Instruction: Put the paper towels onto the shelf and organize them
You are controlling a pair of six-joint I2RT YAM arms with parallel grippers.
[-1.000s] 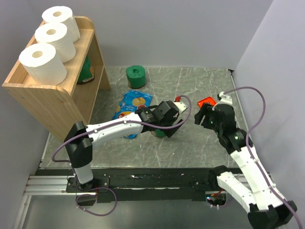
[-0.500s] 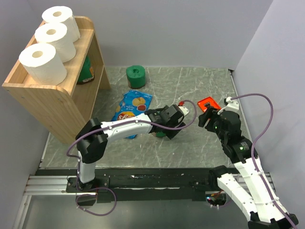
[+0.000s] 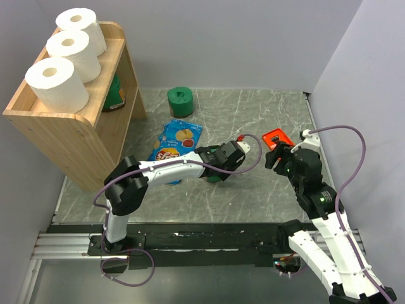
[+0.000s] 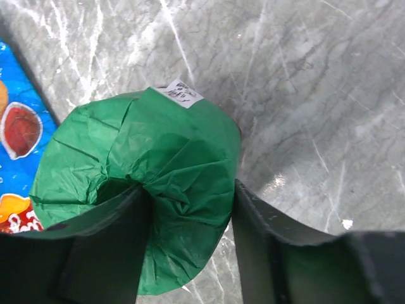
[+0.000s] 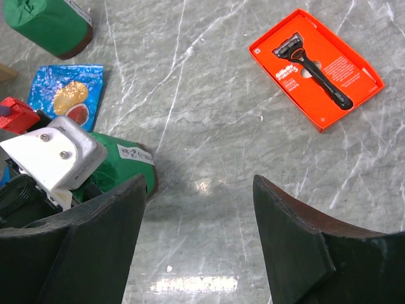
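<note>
Shelf (image 3: 69,136) sits at 10 o'clock of the table (image 3: 253,196), light wood with a rimmed top tray. Three white paper towel rolls (image 3: 58,82) stand upright in a row on that tray, touching or nearly so. One shelved green roll (image 3: 114,95) stands on a tier under the top, partly hidden by the side panel.

Far green roll (image 3: 180,101) stands on the table at 12 o'clock of the blue chip bag (image 3: 174,142), well apart from the shelf. The chip bag lies flat.

My left gripper (image 4: 190,190) is at the table's middle, at 4 o'clock of the chip bag. Its fingers (image 4: 101,253) are closing on the near green roll (image 4: 164,145). Green wrap is bunched between the two fingers, one at the hollow centre, the other on the outer side. That roll rests on the table, its edge just beside the chip bag. It has a small white label at 12 o'clock in the left wrist view.

My right gripper (image 5: 197,183) hangs over bare marble with its fingers spread, nothing between them. The orange razor pack (image 5: 316,66) lies flat at 1 o'clock of it, apart from it. The near green roll is at 9 o'clock of it in the right wrist view.
</note>
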